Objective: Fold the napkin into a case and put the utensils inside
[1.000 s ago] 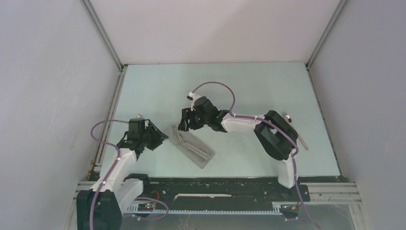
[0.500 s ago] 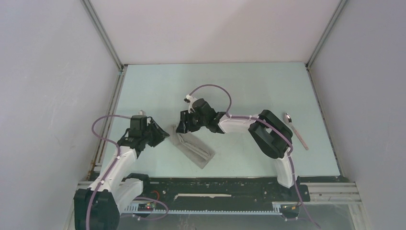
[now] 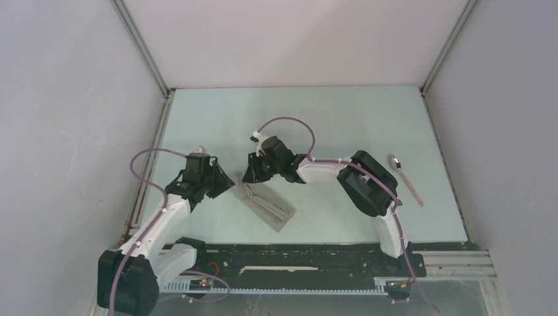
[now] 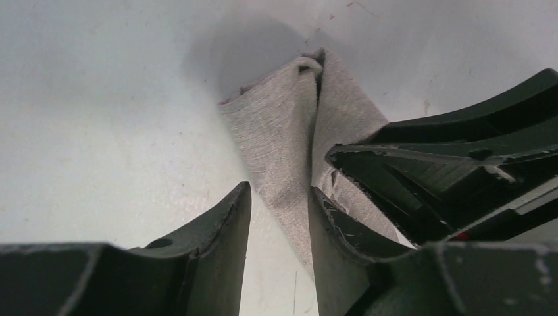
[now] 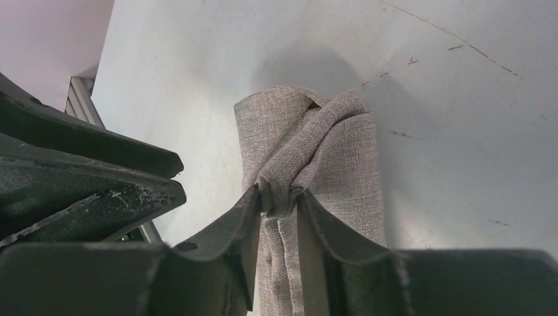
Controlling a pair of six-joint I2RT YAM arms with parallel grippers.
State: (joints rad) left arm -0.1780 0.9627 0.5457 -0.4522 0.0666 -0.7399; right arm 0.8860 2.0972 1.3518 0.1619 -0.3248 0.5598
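Note:
The grey-beige napkin (image 3: 271, 207) lies folded into a narrow strip, slanting from centre-left toward the near edge. My right gripper (image 3: 253, 178) is at its far left end. In the right wrist view the gripper (image 5: 279, 197) is shut on a bunched-up fold of the napkin (image 5: 342, 151). My left gripper (image 3: 227, 185) is close beside that same end. In the left wrist view it (image 4: 279, 194) stands open, with the edge of the napkin (image 4: 283, 131) running between its fingertips. A spoon (image 3: 406, 180) with a pinkish handle lies far right.
The light table (image 3: 329, 118) is bounded by an aluminium frame and grey walls on the left, back and right. The black base rail (image 3: 296, 257) runs along the near edge. The right arm's elbow (image 3: 365, 184) sits between the napkin and the spoon.
My right gripper has closed on the napkin's end fold. The left gripper has stayed close beside that end, narrowing slightly. The right arm's elbow shifted slightly left.

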